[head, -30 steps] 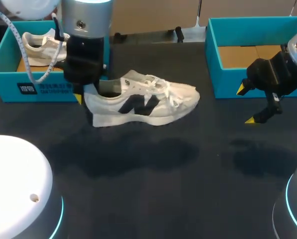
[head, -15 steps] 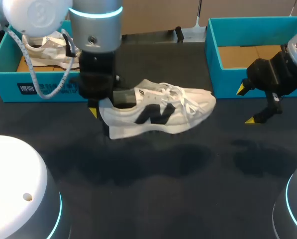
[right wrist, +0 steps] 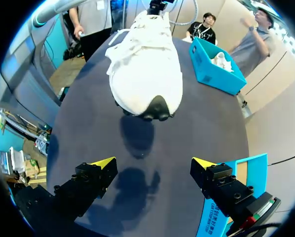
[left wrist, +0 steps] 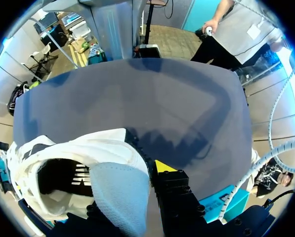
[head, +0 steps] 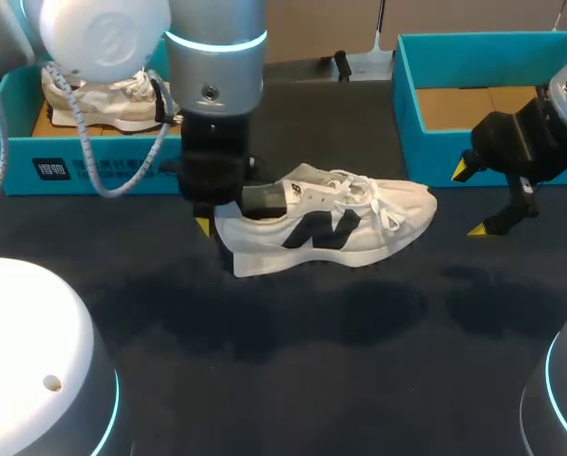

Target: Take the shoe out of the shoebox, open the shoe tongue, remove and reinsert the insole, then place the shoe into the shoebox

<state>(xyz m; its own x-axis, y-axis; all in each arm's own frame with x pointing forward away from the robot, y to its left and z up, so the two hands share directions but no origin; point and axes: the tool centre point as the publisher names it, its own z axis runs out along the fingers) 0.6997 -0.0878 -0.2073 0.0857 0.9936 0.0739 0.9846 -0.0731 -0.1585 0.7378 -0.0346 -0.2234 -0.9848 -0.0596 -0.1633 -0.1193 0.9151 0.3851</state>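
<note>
Left gripper (head: 220, 224) fingers are clamping the heel of the white shoe (head: 330, 233), holding it above the dark tabletop (head: 311, 380), while the right gripper (head: 469, 199) is hovering, fingers apart, beside a teal shoebox (head: 425, 157).

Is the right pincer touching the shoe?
Apart. The right wrist view shows the right pincer open, with bare table between its tips and the shoe ahead.

Two shoes (head: 326, 233) (head: 103, 100), two shoeboxes (head: 74, 169) (head: 435, 157), two pincers (head: 221, 224) (head: 468, 199)
</note>
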